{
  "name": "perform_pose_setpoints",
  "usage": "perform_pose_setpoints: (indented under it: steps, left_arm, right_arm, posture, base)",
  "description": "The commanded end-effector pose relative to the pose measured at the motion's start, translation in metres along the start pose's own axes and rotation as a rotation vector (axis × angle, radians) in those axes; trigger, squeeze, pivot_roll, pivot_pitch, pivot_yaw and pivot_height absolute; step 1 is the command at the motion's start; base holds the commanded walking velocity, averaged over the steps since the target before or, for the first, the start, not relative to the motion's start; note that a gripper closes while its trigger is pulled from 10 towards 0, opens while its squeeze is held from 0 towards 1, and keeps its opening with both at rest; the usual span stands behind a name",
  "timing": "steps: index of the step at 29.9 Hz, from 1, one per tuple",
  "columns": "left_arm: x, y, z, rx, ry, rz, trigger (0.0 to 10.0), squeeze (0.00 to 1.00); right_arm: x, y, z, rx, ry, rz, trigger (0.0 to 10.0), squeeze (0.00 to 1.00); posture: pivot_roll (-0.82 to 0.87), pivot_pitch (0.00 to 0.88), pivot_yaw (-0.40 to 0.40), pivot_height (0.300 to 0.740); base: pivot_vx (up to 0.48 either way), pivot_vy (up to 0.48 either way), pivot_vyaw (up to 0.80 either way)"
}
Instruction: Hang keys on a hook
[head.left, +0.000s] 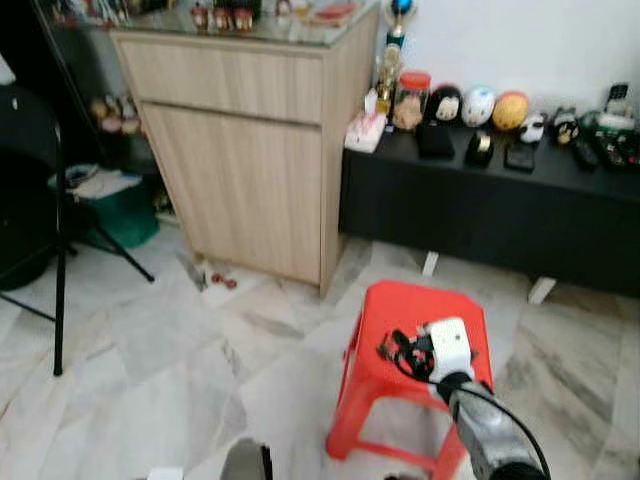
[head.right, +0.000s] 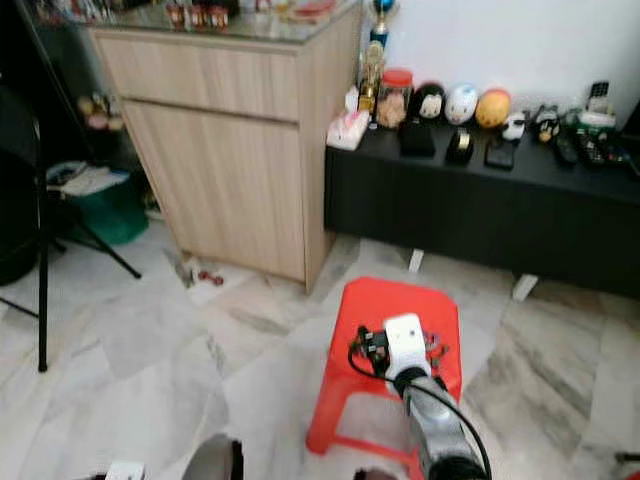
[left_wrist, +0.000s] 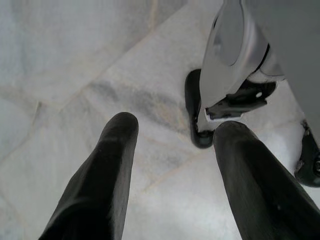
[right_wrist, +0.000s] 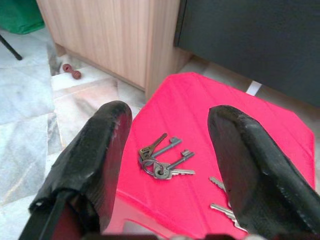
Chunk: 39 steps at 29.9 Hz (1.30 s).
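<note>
Right end effector (right_wrist: 165, 150) poised above keys on red plastic stool (right_wrist: 280, 130).
Fingers apart; grey metal key bunch (right_wrist: 162, 159) lies directly ahead between them, shafts fanning sideways. Left end effector (left_wrist: 172, 150) spread, idle over floor.

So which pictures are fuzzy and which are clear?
Both eye views are a bit soft: the small ornaments on the long black low cabinet smear together. The right wrist view is sharper, showing the bunch of silver metal keys on the red plastic stool. The left wrist view is pale and washed out.

Keys (right_wrist: 162, 161) lie unobstructed on stool (right_wrist: 260, 130); wooden cabinet (head.left: 250, 150) stands beyond.
</note>
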<state>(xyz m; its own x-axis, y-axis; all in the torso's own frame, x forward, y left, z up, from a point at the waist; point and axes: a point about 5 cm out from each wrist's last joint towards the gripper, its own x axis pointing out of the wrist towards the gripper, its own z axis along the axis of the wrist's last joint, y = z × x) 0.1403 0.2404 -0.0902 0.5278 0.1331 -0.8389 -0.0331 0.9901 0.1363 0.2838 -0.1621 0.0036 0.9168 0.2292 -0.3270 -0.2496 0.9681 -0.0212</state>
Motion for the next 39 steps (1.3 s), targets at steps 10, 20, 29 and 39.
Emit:
perform_pose_setpoints:
  steps: [10,20,29,39]
  left_arm:
    - [0.001,0.003,0.005,0.015,0.002,0.0,10.0,0.0]
    - [0.001,0.004,0.007,0.021,0.004,-0.001,10.0,0.0]
    - [0.002,0.004,0.008,0.025,0.003,-0.002,10.0,0.0]
    - [0.002,0.004,0.009,0.026,0.002,-0.002,10.0,0.0]
  right_arm:
    - [-0.001,-0.005,-0.011,-0.029,0.104,-0.05,10.0,0.0]
    - [0.0,-0.003,-0.011,-0.033,0.105,-0.061,10.0,0.0]
    - [0.001,-0.004,-0.01,-0.038,0.11,-0.069,10.0,0.0]
    - [0.0,-0.004,-0.012,-0.051,0.125,-0.068,10.0,0.0]
  posture:
    - [0.02,0.0,-0.063,0.637]
    - [0.02,0.0,-0.061,0.637]
    - [0.02,0.0,-0.059,0.637]
    - [0.02,0.0,-0.061,0.637]
  base:
    - [0.0,0.0,0.0]
    - [0.0,0.0,0.0]
    - [0.081,0.0,0.0]
    - [0.259,0.0,0.0]
